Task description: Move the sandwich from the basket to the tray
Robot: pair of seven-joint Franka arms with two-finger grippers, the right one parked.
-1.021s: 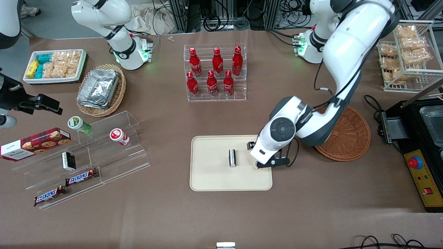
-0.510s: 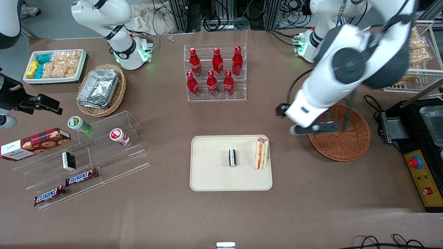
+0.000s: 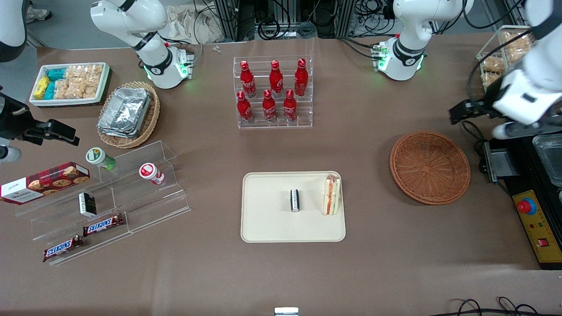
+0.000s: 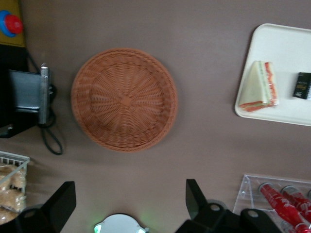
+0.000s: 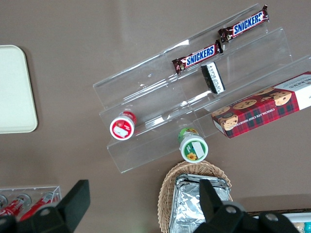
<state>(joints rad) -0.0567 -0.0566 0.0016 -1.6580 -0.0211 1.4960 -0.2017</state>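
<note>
Pale bread sandwich lies on the cream tray, near the tray edge closest to the empty wicker basket. The claw hangs high above the bench, fingers spread, holding nothing. The placing looks finished; nothing appears left.

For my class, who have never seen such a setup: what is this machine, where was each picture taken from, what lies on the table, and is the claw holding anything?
These are robot arms bolted to a brown table. One picture looks down from the front; the other two come from cameras on the arms' wrists. The working arm's claw hangs open and empty, high above the table near the reddish-brown basket, which holds nothing. The sandwich lies on the cream tray, beside a small dark packet. Farther from the front camera stands a clear rack of red bottles. Toward the parked arm's end are chocolate bars on clear steps and a cookie box.
</note>
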